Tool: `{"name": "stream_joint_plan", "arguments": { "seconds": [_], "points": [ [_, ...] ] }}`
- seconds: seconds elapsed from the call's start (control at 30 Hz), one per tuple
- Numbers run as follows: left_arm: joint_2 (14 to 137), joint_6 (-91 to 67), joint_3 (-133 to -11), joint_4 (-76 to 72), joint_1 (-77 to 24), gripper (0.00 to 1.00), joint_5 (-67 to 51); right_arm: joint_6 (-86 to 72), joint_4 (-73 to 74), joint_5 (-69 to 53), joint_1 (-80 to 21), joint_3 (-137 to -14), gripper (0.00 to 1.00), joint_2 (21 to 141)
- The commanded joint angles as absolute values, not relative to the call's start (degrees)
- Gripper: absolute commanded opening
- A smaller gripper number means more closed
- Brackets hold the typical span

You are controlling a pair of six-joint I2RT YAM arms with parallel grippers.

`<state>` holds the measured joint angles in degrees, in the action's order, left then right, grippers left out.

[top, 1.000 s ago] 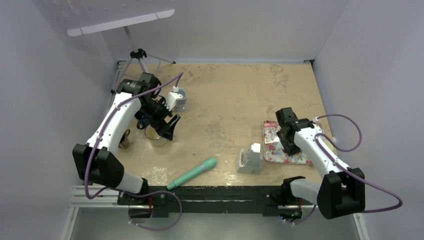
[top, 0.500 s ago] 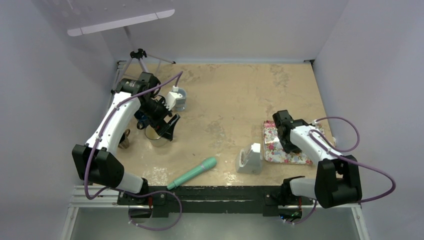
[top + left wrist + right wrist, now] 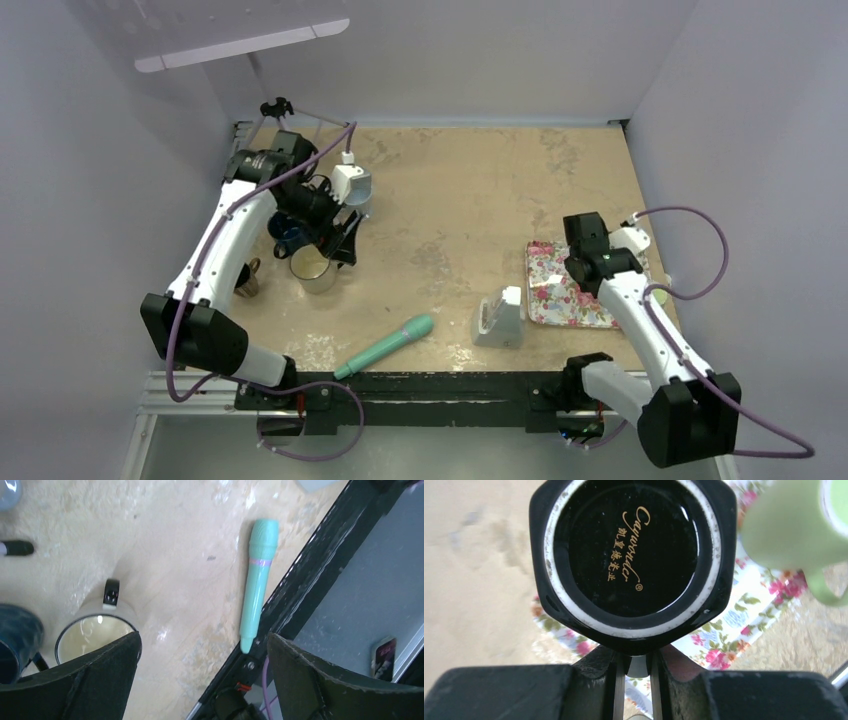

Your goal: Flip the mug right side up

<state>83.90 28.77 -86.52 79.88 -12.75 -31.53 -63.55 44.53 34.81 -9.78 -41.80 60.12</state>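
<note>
**Right arm has moved and its jaws have closed on the black mug**

Since a moment ago, the right arm (image 3: 640, 320) has changed its bend, and the right jaws (image 3: 638, 660) have come nearly together. The left arm (image 3: 225, 250) has pulled back from the cream mug (image 3: 95, 632), which now shows more fully from above.

The tabletop (image 3: 470, 190) is sandy brown with pale marks. A black rail (image 3: 310, 570) runs along its near edge, beyond the left jaws (image 3: 204, 642).

The flowered mat (image 3: 749, 605) lies under the right jaws. A grey stand (image 3: 500, 320) sits on the tabletop near that mat, apart from both jaws.

The black mug (image 3: 626, 560) is right at the tips of the right jaws. It is upside down, with its shiny base and gold writing facing the wrist camera. The right jaws are clamped on a thin part at its near edge. I cannot tell if the mug sits on the mat or hangs over it.

The left jaws are wide apart and hold nothing. The cream mug stands right side up by one finger of these jaws; I cannot tell if they touch. A blue mug (image 3: 17, 630) is just beside it, farther out.

A green mug (image 3: 789, 525) is past the black mug, off to one side of the right jaws.

A teal toy microphone (image 3: 257, 580) lies flat on the tabletop. It shows between the open left jaws, and its thin end reaches the rail.
</note>
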Motion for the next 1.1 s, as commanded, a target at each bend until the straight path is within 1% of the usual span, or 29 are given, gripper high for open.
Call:
{"name": "stream_joint_plan", "arguments": {
  "seconds": [0.0, 0.17, 0.3, 0.4, 0.47, 0.53, 0.7, 0.83, 0.9, 0.97, 1.07],
  "points": [
    [84.11, 19.81, -90.44, 72.37, -12.22, 1.0, -41.82, -48.72, 36.28, 34.96, -9.81, -49.79, 0.0, 55.15],
    [84.5, 8.56, -91.76, 63.59, -12.22, 1.0, -54.26, -37.67, 28.92, 28.36, -9.91, -55.01, 0.0, 48.84],
    [84.98, -5.1, -91.39, 51.92, -12.29, 1.0, -63.45, -36.18, 23.78, 18.94, -9.96, -59.85, 0.0, 47.09],
    [84.95, -20.67, -88.09, 33.59, -12.51, 1.0, -68.05, -39.07, 18.77, 9.06, -10.54, -62.87, 0.0, 48.41],
    [84.91, -30.44, -85.91, 22.28, -12.8, 1.0, -68.82, -43.06, 12.54, 1.91, -12.07, -62.7, 0.0, 49.18],
    [85.12, -40.01, -84.1, 11.4, -12.92, 1.0, -68.86, -47.87, 6.41, -1.63, -15.28, -62.41, 0.0, 51.02],
    [87.43, -61.91, -81.13, -18.03, -13.01, 1.0, -68.93, -54.66, -7.41, -7.48, -24.89, -63.93, 0.0, 57.78],
    [91.39, -79.39, -79.8, -38.95, -13.01, 1.0, -67.84, -55.83, -11.54, -8.92, -30.58, -68.18, 0.0, 63.87],
    [92.46, -82.54, -79.43, -42.69, -13.01, 1.0, -67.26, -55.81, -12.68, -8.9, -32.34, -69.8, 0.0, 66.02],
    [92.34, -80.26, -79.79, -39.2, -13.01, 0.99, -67.61, -55.81, -12.87, -9.54, -33.59, -71.34, 0.0, 68.17],
    [92.0, -77.91, -79.89, -35.71, -13.01, 0.93, -67.87, -56.38, -14.31, -9.66, -34.9, -71.88, 0.0, 70.23]
  ]
}}
